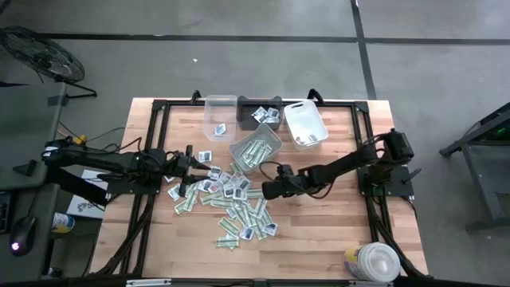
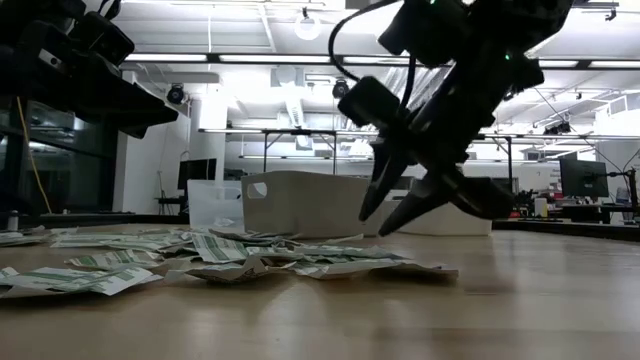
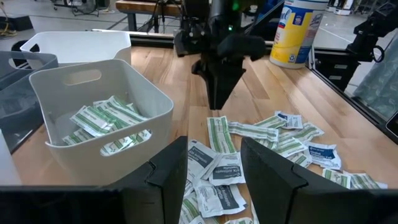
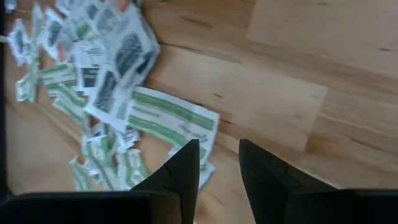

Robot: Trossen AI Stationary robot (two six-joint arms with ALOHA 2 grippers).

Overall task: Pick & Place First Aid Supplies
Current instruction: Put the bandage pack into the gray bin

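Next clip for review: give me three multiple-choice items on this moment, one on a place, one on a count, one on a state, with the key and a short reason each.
1. Where does the pile of packets lie?
A. On the table's middle, between the two arms
B. Inside the round tub
C. On the floor

2. How many bins stand at the table's far edge?
A. One
B. Two
C. Three

3. How does the right end effector stand?
A. Shut on a packet
B. Fingers apart, empty, above the pile's edge
C. Inside a bin

Key: 1 A, the high view shows the packets spread on the wood. 2 C, a clear bin, a dark bin and a white bin sit in a row there, with a fourth bin nearer the pile. 3 B, the right wrist view shows a gap between the fingers and nothing in it.
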